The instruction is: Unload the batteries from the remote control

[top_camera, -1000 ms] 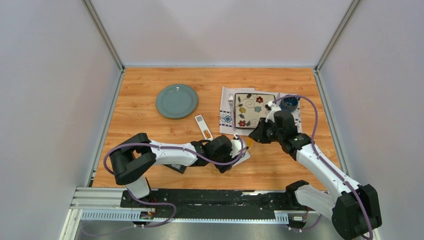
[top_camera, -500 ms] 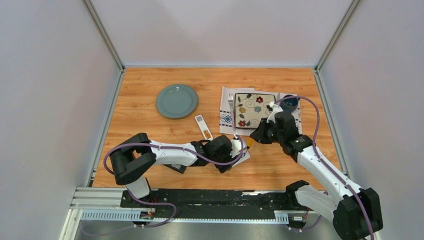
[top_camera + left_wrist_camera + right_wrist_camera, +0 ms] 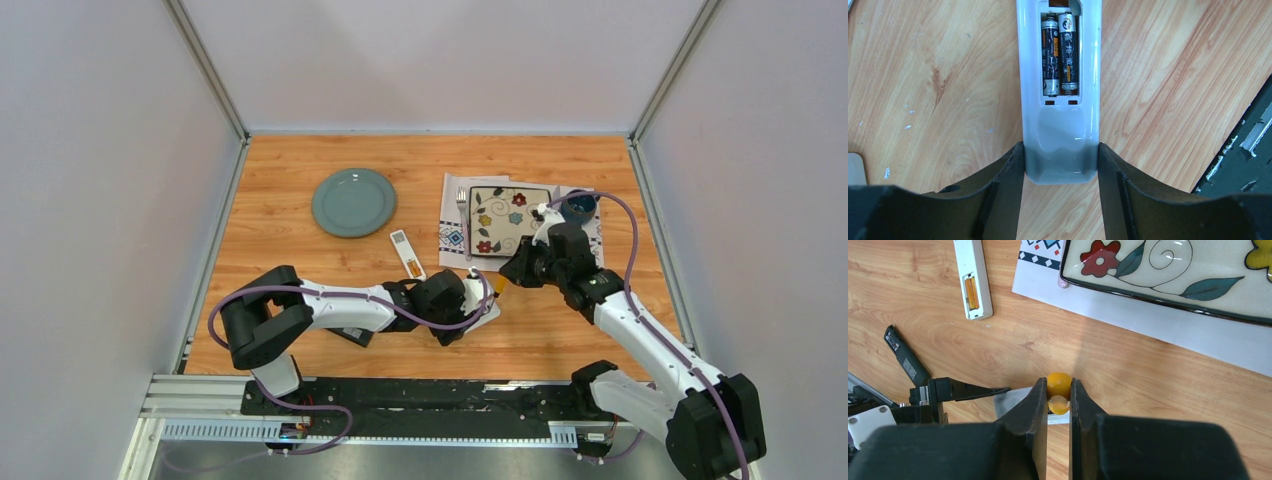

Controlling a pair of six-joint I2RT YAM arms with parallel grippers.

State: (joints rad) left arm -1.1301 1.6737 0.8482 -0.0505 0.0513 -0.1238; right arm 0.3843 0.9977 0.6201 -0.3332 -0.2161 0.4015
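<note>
**A:** Left gripper [image 3: 1060, 152]: the jaws are part-spread and pressed against the two long edges of the white remote [image 3: 1060, 125], near one end. The remote lies flat on the table [image 3: 938, 90], back face up, cover off.

**B:** And the batteries [image 3: 1068, 52]?

**A:** Both sit in the open bay, side by side and touching. They have dark sleeves with orange print. Their long axis runs along the remote's length, straight away from the left fingertips. Spring coils show at opposite ends of the two cells.

**B:** So the left arm is nearest to them.

**A:** Nearest, but occupied. Its function, as I read it, is to clamp. The working arm is the right one. Right gripper [image 3: 1058, 390]: the fingers are pressed together on the orange handle of a screwdriver [image 3: 1058, 385]. Seen from overhead, it hangs just over the remote's far end, facing the left gripper.

**B:** Is the tip in the bay?

**A:** I cannot tell. The fingers hide the tip in the wrist view.

**B:** What does the next move depend on?

**A:** Alignment, in my judgement. The tip must enter at the end of one cell and lever it upward. The right arm comes from the side the cells point toward, so it is in line with them.

**B:** And the second white remote [image 3: 973, 280]?

**A:** It lies well apart and is not involved.
</note>
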